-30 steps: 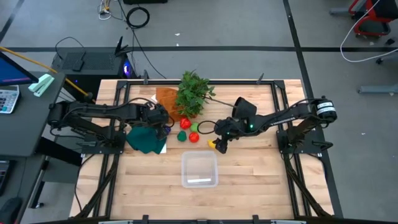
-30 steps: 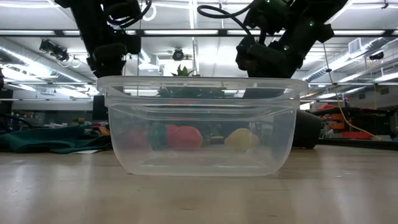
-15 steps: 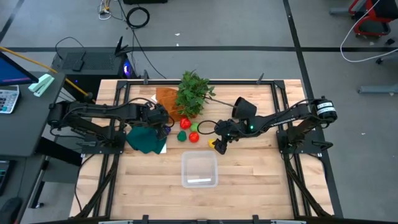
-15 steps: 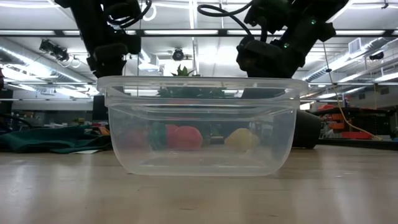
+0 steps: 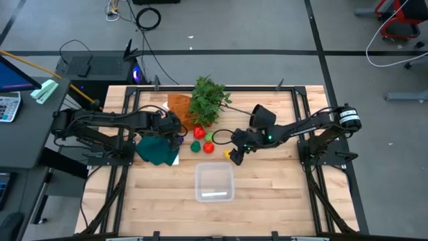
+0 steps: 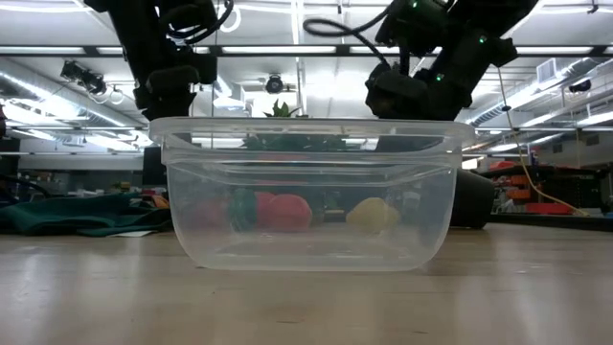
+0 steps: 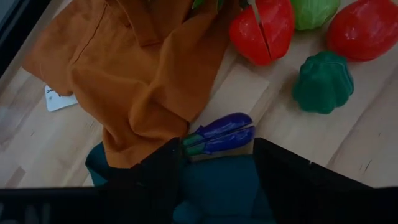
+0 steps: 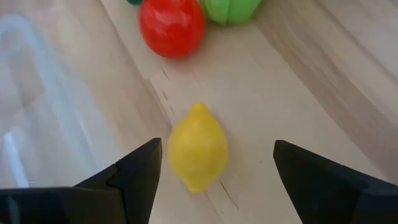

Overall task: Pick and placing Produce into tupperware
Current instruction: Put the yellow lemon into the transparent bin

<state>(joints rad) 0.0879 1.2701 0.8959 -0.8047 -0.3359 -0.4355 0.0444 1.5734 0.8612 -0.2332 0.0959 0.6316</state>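
Observation:
The clear tupperware (image 5: 215,182) stands on the table near its front edge, and fills the low view (image 6: 306,192). My right gripper (image 8: 217,171) is open low over a yellow lemon (image 8: 197,147), one finger on each side of it, not touching. The lemon lies on the wood just beyond the tub (image 5: 230,155). My left gripper (image 7: 217,177) is open over a purple eggplant (image 7: 221,132) that lies at the edge of the cloths. Two red pieces (image 5: 199,132) (image 5: 208,148) and two green pieces (image 5: 195,146) (image 5: 209,138) lie between the grippers.
A leafy potted plant (image 5: 208,100) lies tipped over at the back middle, on an orange cloth (image 7: 137,68). A dark green cloth (image 5: 155,150) lies under my left gripper. Bare wood lies around and in front of the tub.

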